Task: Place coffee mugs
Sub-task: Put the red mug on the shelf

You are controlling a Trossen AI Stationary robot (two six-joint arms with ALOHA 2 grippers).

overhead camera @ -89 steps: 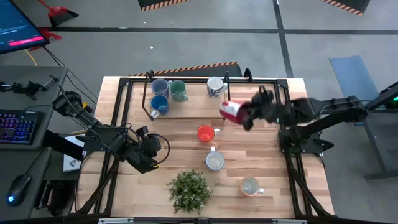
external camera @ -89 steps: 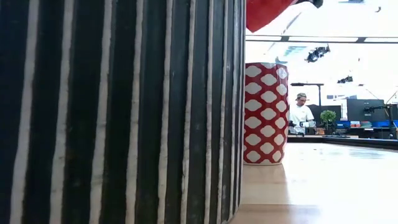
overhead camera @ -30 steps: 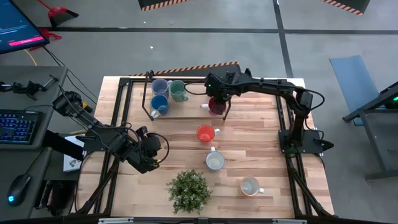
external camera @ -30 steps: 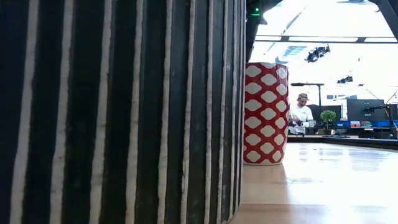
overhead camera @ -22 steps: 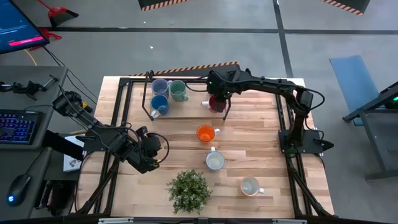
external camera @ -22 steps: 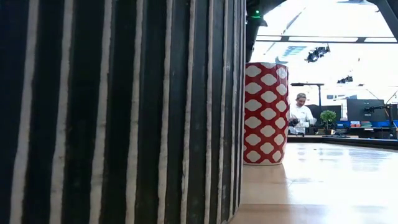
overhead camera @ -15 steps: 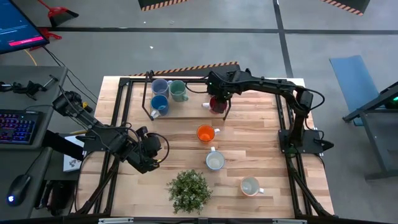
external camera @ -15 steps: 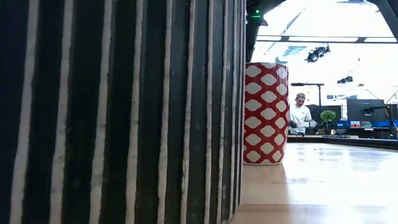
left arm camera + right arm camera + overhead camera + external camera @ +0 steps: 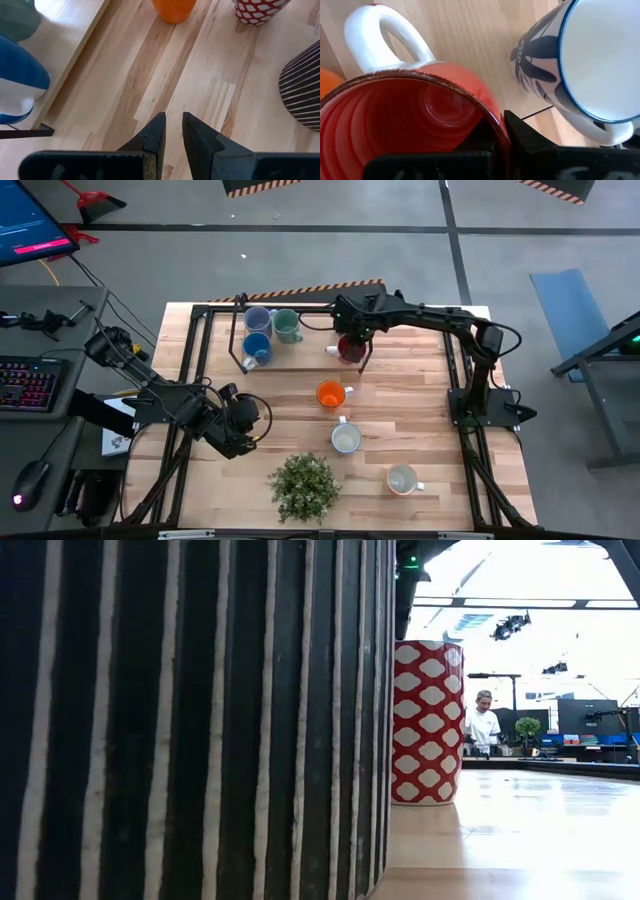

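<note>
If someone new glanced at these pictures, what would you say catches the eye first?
Probably the right gripper at the table's far side, shut on the rim of the red mug, with a white mug bearing a blue pattern close beside it. Next, the leafy plant at the near edge, among scattered mugs such as the orange mug. The left gripper waits at the near left, holding nothing.

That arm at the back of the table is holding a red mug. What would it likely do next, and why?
Probably open its jaws and lift away. The right gripper pinches the rim of the red mug, which looks upright and set down on the raised shelf beside a white mug with a blue pattern, so releasing seems the natural next step.
</note>
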